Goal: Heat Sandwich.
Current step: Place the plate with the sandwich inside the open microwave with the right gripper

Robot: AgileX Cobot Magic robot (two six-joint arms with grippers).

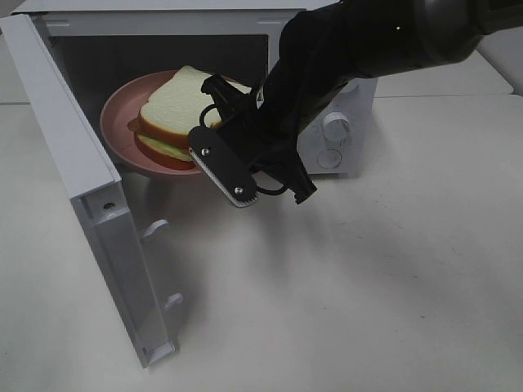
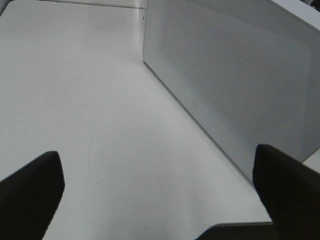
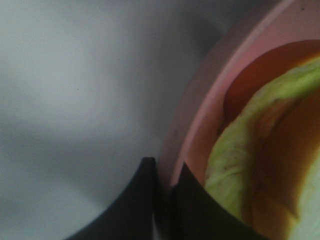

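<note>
1. Left of frame, high view: the microwave door (image 1: 90, 204) stands swung wide open, its bottom corner resting near the table (image 1: 392, 269) in the lower left
2. Upper centre-left: the sandwich (image 1: 176, 102) lies on a round pink plate (image 1: 118, 122) in the mouth of the microwave (image 1: 359, 98), seemingly not yet fully inside the dark cavity
3. Centre: the right hand (image 1: 211, 159) reaches in from the upper right; the right wrist view shows its fingers (image 3: 145, 200) closed together on the plate's rim
4. Step in hand, as judged: loading the plate into the oven. The next move calls for a level push deeper in, so the sandwich does not slide, then a release and a withdrawal that clears the door's path
5. Right of centre: the control knobs (image 1: 335, 126) are partly masked by the black arm, as is the plate's right edge
6. Left wrist view: the left hand (image 2: 160, 195) is spread wide apart and holds nothing, beside a perforated white panel (image 2: 235, 85); which face of the oven this is cannot be told, and this hand is absent from the high view
7. The oven's top is cut off, and the right wrist view is blurred
</note>
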